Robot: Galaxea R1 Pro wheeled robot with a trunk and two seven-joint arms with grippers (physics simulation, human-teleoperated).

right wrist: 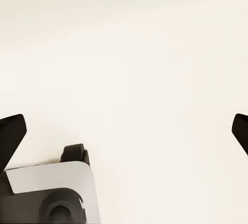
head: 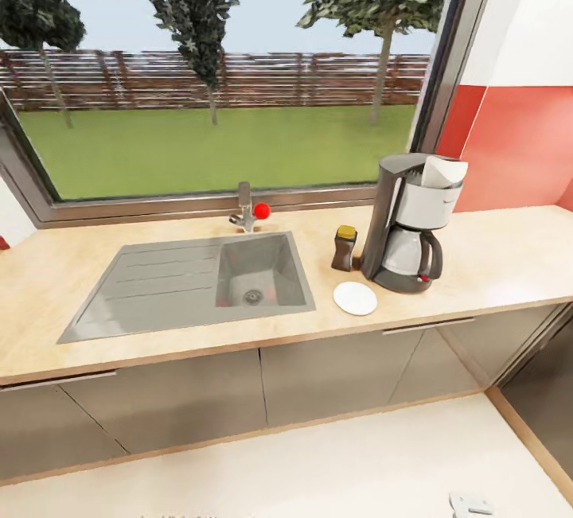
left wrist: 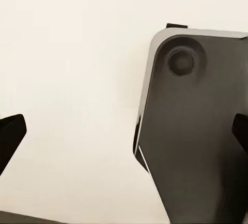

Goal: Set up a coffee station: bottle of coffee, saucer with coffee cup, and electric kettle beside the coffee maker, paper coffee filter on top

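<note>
In the head view the coffee maker (head: 410, 220) stands on the countertop (head: 509, 251), right of the sink. A white paper coffee filter (head: 443, 172) sits on its top. The bottle of coffee (head: 344, 248) stands close against its left side. The saucer (head: 355, 297) lies flat in front of the bottle, near the counter's front edge, with nothing on it. The coffee cup and the electric kettle are out of view. My left gripper (left wrist: 124, 136) is open over pale floor, its dark fingertips (left wrist: 10, 133) far apart. My right gripper (right wrist: 124, 133) is open the same way, holding nothing.
A grey steel sink (head: 199, 283) with a drainboard is inset left of centre, with a tap (head: 247, 212) and red knob behind it. A large window runs along the back. Grey cabinets (head: 334, 375) sit below. The robot's dark base (left wrist: 201, 121) shows under the left gripper.
</note>
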